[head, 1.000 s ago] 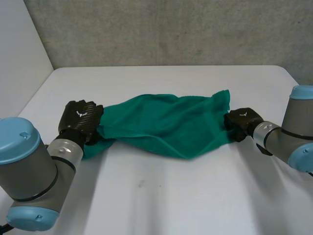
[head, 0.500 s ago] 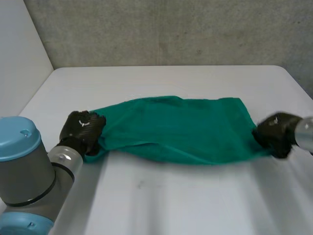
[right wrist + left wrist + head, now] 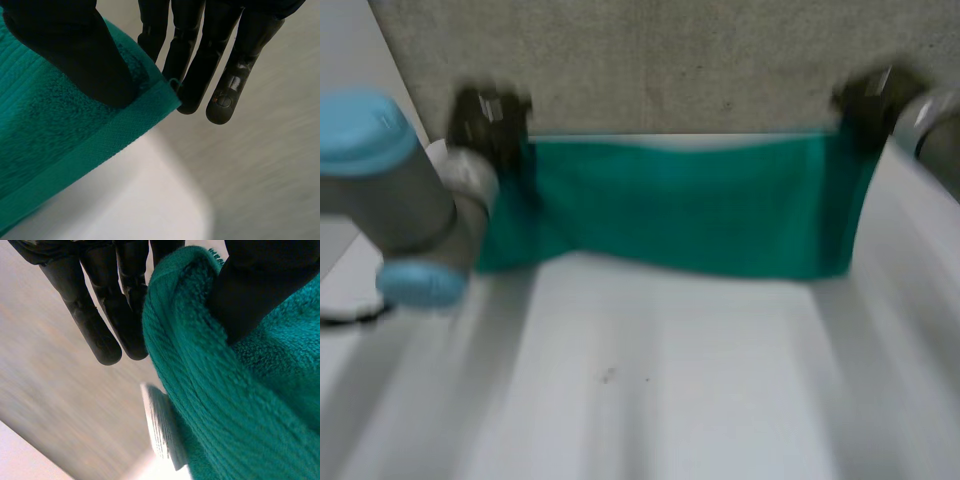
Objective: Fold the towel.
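Towel [image 3: 690, 205], green, hangs stretched in a wide band between two black robot hands above the white table [image 3: 670, 390] in the head view. The left hand [image 3: 490, 112] grips its upper corner at ten o'clock and the right hand [image 3: 868, 98] the opposite upper corner at two o'clock. The lower edge droops toward the tabletop at six o'clock; whether it touches cannot be told.

From the left wrist, the left hand [image 3: 107, 315] pinches a thick fold of the towel [image 3: 235, 400] between thumb and straight fingers [image 3: 132, 300].

From the right wrist, the right hand [image 3: 200, 55] clamps the hemmed corner of the towel [image 3: 55, 140] under its thumb against the fingers [image 3: 235, 65], with the table [image 3: 130, 205] below.
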Controlling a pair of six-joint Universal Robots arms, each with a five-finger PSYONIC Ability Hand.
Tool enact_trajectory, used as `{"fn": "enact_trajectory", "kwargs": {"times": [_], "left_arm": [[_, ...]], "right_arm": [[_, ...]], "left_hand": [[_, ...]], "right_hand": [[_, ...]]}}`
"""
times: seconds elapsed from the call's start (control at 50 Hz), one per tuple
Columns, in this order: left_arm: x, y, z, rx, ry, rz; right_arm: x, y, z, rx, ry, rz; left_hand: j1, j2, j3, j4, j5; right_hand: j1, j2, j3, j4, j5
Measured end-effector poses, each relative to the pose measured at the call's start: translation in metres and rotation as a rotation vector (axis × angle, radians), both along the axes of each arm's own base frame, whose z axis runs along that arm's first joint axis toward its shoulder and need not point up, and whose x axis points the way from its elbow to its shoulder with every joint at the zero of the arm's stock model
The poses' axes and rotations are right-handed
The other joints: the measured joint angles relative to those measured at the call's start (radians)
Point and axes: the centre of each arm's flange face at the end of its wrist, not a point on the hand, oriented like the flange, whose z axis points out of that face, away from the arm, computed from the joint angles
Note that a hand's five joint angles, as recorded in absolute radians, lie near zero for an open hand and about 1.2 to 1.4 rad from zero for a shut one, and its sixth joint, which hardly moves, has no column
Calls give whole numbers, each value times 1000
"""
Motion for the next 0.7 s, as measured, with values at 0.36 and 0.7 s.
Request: {"fn": "enact_trajectory", "kwargs": {"times": [0.36, 0.7], "left_arm": [[34, -4, 96, -376, 303, 23], [46, 53, -135, 349, 60, 53]], "right_arm": [[-5, 34, 91, -443, -330, 56], [-3, 49, -156, 328, -149, 37]], "left_hand": [[0, 2, 0, 3, 0], [0, 2, 0, 3, 0]], "right_hand": [[0, 0, 0, 0, 0], [0, 0, 0, 1, 4]]}}
